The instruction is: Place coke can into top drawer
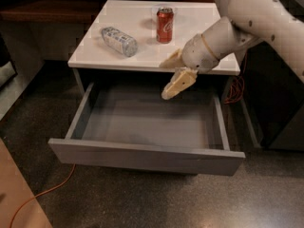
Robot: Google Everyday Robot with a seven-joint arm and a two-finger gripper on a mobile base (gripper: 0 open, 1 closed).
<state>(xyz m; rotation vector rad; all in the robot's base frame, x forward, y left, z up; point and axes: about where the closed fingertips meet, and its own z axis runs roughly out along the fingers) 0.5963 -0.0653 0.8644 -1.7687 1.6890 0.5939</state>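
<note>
The red coke can [165, 25] stands upright near the middle of the white cabinet top [137, 51]. Below it the top drawer [142, 156] is pulled far out, and its grey inside holds nothing. My gripper [164, 81] hangs over the back right part of the drawer, at the front edge of the cabinet top. It is open with nothing between its beige fingers [178, 83]. The can is a short way behind and above the gripper, and the two are apart.
A clear crinkled plastic bottle [118, 41] lies on its side on the cabinet top, left of the can. An orange cable [42, 194] runs across the dark floor at front left. Dark furniture stands to the right of the cabinet.
</note>
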